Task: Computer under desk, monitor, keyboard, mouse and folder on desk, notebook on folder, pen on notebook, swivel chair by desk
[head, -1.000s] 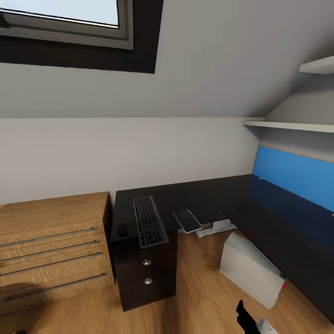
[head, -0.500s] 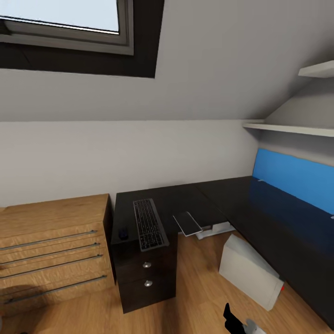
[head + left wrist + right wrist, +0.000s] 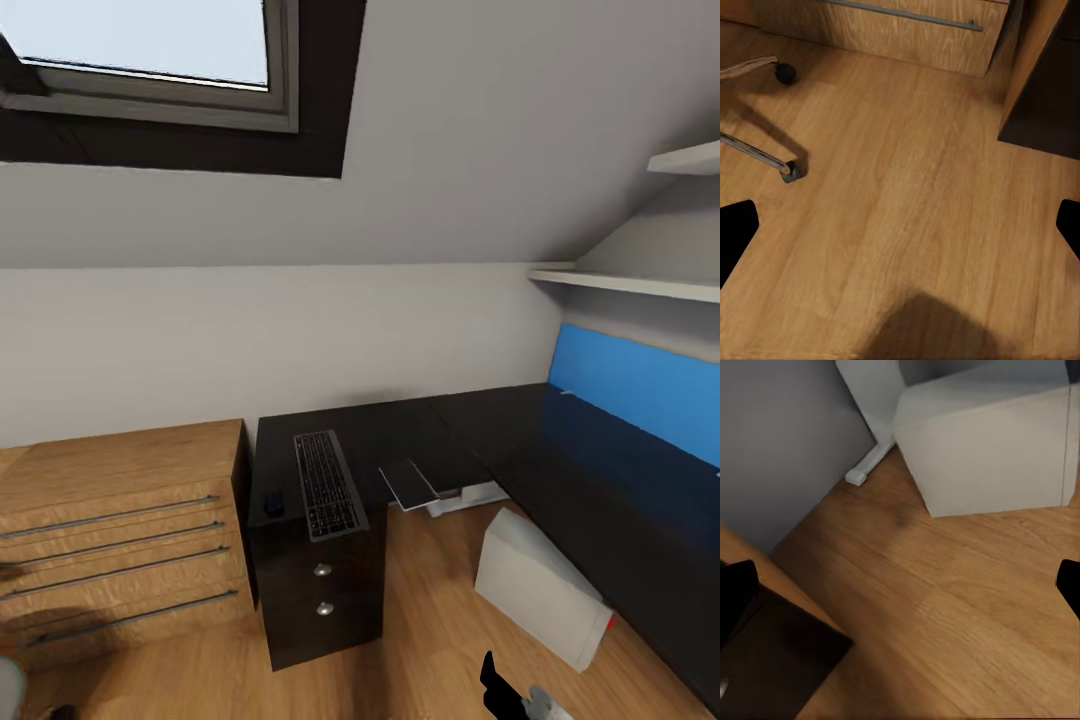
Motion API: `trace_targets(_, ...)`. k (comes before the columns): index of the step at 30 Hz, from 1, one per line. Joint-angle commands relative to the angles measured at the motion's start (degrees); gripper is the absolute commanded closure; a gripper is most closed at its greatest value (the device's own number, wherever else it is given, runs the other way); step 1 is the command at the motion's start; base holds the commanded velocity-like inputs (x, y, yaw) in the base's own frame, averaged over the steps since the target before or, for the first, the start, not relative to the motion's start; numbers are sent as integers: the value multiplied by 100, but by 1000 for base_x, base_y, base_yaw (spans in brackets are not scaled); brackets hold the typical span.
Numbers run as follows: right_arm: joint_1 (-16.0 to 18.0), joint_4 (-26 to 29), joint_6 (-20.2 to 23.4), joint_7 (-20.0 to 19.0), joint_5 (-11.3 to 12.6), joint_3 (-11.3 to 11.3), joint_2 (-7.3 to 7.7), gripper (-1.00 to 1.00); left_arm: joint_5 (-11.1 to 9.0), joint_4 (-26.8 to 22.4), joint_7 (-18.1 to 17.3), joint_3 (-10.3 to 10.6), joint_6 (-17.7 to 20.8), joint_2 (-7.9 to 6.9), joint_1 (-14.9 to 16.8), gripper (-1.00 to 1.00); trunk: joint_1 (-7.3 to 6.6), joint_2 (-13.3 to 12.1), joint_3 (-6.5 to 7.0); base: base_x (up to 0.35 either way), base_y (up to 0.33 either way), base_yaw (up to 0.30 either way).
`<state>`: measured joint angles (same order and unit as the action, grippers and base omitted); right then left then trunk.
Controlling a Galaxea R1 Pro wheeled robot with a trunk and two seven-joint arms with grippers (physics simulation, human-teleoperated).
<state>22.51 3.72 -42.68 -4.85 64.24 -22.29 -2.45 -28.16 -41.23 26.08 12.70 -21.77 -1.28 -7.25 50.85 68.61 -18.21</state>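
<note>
With both grippers' fingers spread wide over bare floor, the keyboard (image 3: 326,485) lies at 11 o'clock from the right gripper (image 3: 497,682), long axis pointing away.

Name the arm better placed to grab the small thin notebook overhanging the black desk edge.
Right, probably. The open right gripper hangs on the small thin notebook's side of the black desk; the left gripper points at floor beside the light wooden drawer chest.
</note>
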Motion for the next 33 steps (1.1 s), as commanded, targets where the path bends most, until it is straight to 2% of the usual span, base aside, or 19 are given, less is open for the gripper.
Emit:
trace_targets(1, 3, -8, -35, -51, 56, -11, -1, -100, -57, -8, 37, 44, -29, -8, 2, -100, -25, -37, 13, -276, 0, 206)
trace_targets(5, 3, -10, -79, -51, 5, -12, -1, -100, -58, -8, 38, 47, -29, -6, 4, -100, -113, -198, 85, -309, -41, 245)
trace_targets(14, -1, -15, -98, -51, -339, -35, -6, -100, -54, -8, 38, 106, -29, -4, 4, -100, -311, -559, 243, -333, -120, 267)
trace_targets(19, 1, -23, -99, -51, -439, -38, -3, -100, -51, -8, 38, 126, -29, -4, 4, -100, -420, -759, 316, -291, -147, 232)
trace_targets(25, 0, -28, -106, -51, -490, -32, 3, -100, -54, -8, 38, 134, -28, -11, 0, -100, -552, -1000, 396, -86, -48, 187)
trace_targets(33, 2, -29, -108, -51, -499, -33, 3, -100, -52, -8, 38, 149, -22, -7, 3, -100, -728, -1321, 530, -38, -8, 46)
